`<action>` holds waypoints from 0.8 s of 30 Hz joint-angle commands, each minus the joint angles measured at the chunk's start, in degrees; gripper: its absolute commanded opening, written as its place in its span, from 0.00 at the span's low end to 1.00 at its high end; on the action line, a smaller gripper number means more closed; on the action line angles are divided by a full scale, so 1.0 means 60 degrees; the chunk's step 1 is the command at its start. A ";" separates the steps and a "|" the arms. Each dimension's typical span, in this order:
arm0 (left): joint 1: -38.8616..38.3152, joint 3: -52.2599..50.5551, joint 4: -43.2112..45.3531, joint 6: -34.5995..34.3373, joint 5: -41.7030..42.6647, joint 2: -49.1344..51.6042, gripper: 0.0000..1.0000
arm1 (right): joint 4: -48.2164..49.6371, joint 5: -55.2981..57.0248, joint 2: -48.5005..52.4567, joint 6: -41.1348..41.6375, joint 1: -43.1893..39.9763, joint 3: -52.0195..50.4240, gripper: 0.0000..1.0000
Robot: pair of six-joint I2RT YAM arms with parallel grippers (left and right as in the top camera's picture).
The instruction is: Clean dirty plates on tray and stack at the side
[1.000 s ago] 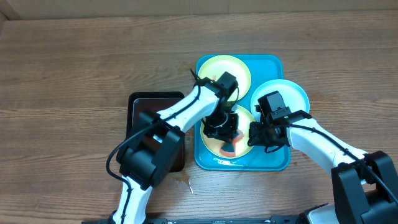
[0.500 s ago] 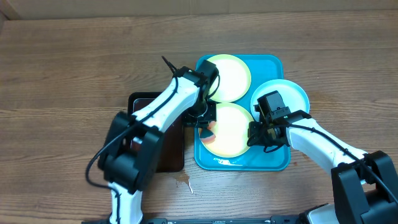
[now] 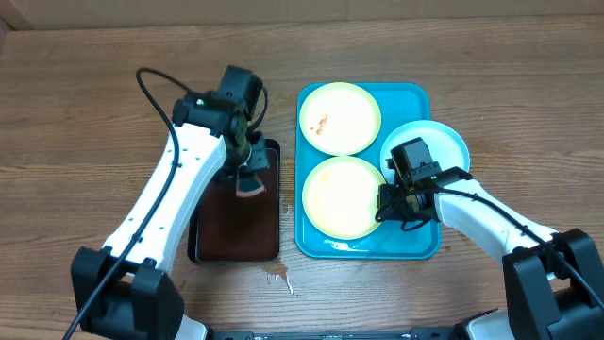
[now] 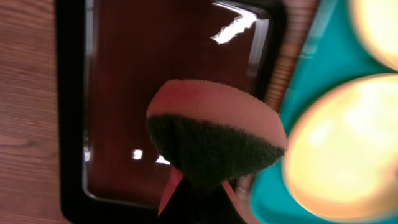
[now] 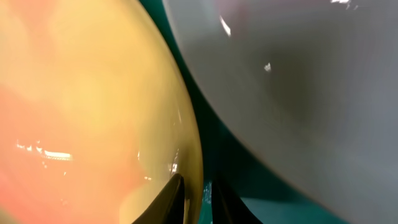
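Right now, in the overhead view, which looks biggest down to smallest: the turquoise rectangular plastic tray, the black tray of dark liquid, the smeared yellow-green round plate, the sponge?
1. turquoise rectangular plastic tray
2. black tray of dark liquid, partly hidden
3. smeared yellow-green round plate
4. pink sponge

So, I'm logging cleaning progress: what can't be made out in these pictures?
Left gripper: left wrist view, tips hidden behind the sponge.
Right gripper grip on the near plate rim: right wrist view blurred, overhead too small.
Blue-white plate near edge: overhead, covered by the right arm.
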 commanded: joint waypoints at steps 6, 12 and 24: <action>0.0302 -0.3136 0.2324 0.0044 -0.0251 0.0612 0.04 | -0.0011 0.0619 0.0131 -0.0036 -0.0044 0.0040 0.17; 0.0550 -0.3370 0.2772 0.0069 0.0211 0.0608 0.38 | -0.0630 0.0623 0.0109 -0.0036 -0.0044 0.0069 0.04; 0.1821 -0.0648 0.0594 0.0386 0.1268 0.0117 0.63 | -0.3825 0.1472 -0.0149 -0.0357 0.0543 0.3348 0.04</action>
